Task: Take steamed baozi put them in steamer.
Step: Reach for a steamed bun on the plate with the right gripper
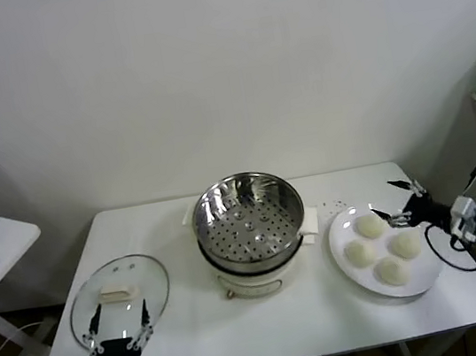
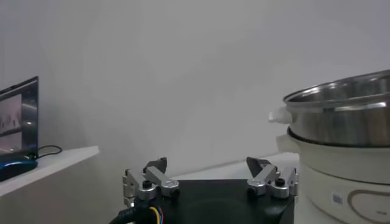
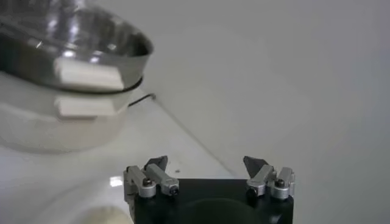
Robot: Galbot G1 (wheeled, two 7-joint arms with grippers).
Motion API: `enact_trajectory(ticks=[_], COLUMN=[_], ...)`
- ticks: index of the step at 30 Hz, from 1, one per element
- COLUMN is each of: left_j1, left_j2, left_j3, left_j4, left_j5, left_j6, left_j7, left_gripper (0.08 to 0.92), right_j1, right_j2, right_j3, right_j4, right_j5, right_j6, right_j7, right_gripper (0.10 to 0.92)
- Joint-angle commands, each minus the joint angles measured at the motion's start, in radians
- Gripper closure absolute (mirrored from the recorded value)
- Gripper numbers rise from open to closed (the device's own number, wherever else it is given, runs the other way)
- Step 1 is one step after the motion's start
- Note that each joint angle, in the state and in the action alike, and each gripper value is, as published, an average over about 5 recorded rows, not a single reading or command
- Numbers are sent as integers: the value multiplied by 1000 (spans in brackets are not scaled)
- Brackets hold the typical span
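four steamed baozi (image 1: 380,250) on the white plate (image 1: 425,279), just right of the empty steamer (image 1: 247,222). right gripper (image 1: 397,203) spread wide over the rear bun: best to drop straight, centred, close gently. left gripper (image 1: 117,329) idle, open, above the glass lid (image 1: 118,297).

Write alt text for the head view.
The open right gripper hovers over a white plate holding four steamed baozi, right of the empty steamer. The left gripper, open, waits near the glass lid on the white table.
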Motion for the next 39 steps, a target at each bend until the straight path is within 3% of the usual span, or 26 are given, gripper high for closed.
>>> enact_trajectory(ticks=[1,7,11,22,39], left_j1=[-20,-40,-56,-65,-71], left_j2=[5,6,10,14,20], left_j3=[0,1,-2,-6,-14], left_j4=[10,9,11,17,33], left_j5=[5,4,4,-8,-19], left_j6=[7,27,39,49,51], left_j7=[-5,-3,-3,-4,-8], left_gripper=[177,177,177,177,177], right_j1=[496,803,856,768,664], right_j2=[-112,8,102,358,448], right_j3=[-424,-800,-909,-807,-686], right_j4=[-215,-356,-407,-643,-748], right_j5=[-109,-240,-319,-493,-603], right_j6=[28,61,63,115,158], right_j7=[-316,-478,-519,-464,-402], right_gripper=[203,203,203,203,203])
